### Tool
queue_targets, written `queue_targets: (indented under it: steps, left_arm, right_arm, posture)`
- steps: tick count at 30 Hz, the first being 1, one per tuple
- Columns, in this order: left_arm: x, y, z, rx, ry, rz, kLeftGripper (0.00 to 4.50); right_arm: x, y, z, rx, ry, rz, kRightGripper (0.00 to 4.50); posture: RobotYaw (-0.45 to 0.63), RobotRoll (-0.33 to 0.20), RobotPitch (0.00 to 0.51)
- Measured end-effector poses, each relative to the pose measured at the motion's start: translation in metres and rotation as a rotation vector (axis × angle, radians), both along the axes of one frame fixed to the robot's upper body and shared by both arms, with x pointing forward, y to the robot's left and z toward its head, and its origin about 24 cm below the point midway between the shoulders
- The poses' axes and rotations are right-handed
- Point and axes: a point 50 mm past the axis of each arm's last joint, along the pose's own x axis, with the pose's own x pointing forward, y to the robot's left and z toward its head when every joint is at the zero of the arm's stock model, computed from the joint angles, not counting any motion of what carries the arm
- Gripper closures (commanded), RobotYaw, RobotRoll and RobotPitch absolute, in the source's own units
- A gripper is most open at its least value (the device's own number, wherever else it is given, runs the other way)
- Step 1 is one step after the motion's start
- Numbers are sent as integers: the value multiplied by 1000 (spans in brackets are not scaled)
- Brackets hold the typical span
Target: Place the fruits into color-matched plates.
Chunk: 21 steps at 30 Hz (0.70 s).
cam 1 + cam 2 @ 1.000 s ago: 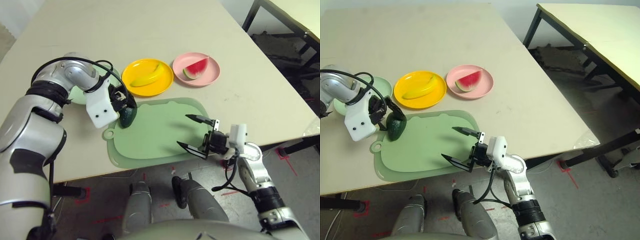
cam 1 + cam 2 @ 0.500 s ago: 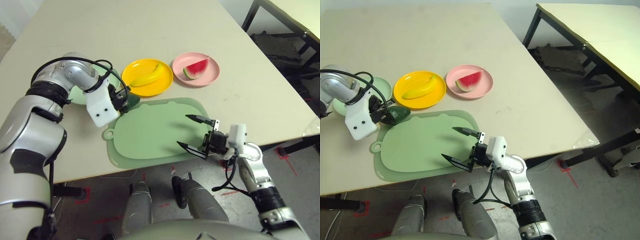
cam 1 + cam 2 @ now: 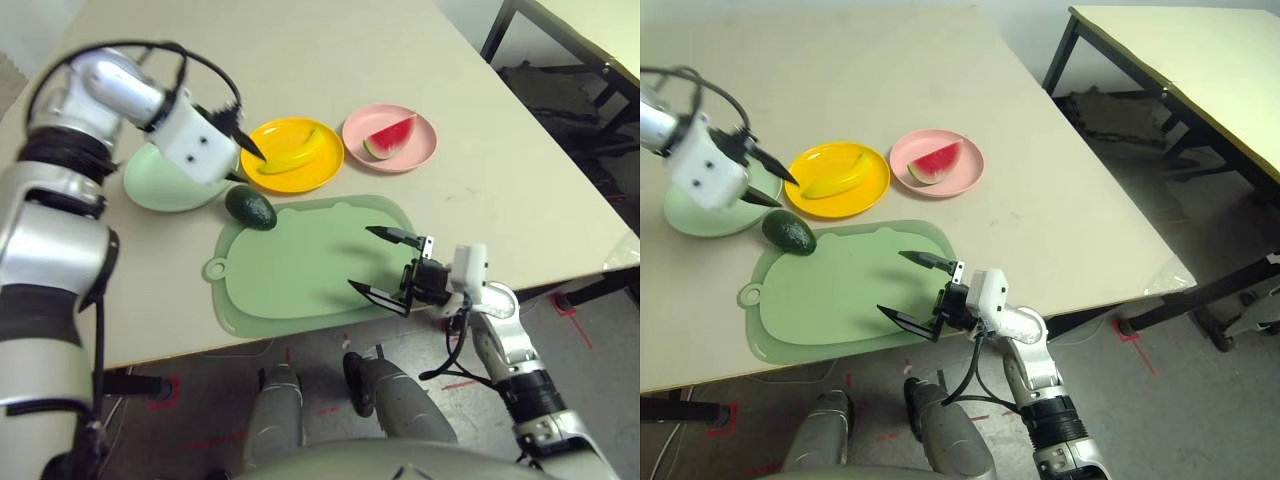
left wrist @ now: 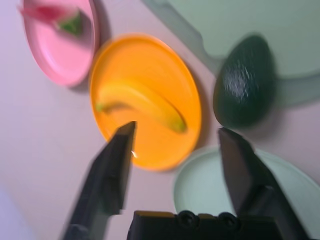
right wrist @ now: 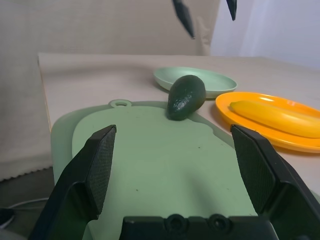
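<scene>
With my left gripper point(image 3: 246, 165) and right gripper point(image 3: 358, 258) both spread and empty, I must grasp the avocado point(image 3: 251, 208) at near left for the green plate point(image 3: 165, 186).

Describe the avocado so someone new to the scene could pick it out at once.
Find the large pale green cutting mat at the table's near edge. On its far left corner, near the mint plate, lies the avocado. It's a bumpy, very dark green oval, the only fruit off the plates, unlike the yellow banana and red watermelon wedge.
</scene>
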Motion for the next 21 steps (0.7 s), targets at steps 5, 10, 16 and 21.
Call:
queue_targets:
  steps: [5, 10, 16, 21]
  left_arm:
    - [-5, 18, -9, 52, 48, 69, 16]
    - [-7, 22, -27, 92, 107, 62, 16]
    - [-3, 9, -37, 85, 130, 2, 16]
    - [1, -5, -47, 126, 135, -78, 16]
  right_arm:
    - [-1, 5, -1, 10, 12, 8, 0]
    - [0, 8, -1, 8, 14, 7, 0]
    - [0, 10, -2, 5, 16, 1, 0]
    - [-1, 10, -4, 2, 24, -12, 0]
  posture:
    - [-89, 0, 161]
    - [-96, 0, 162]
    - [-110, 0, 163]
    - [-133, 0, 166]
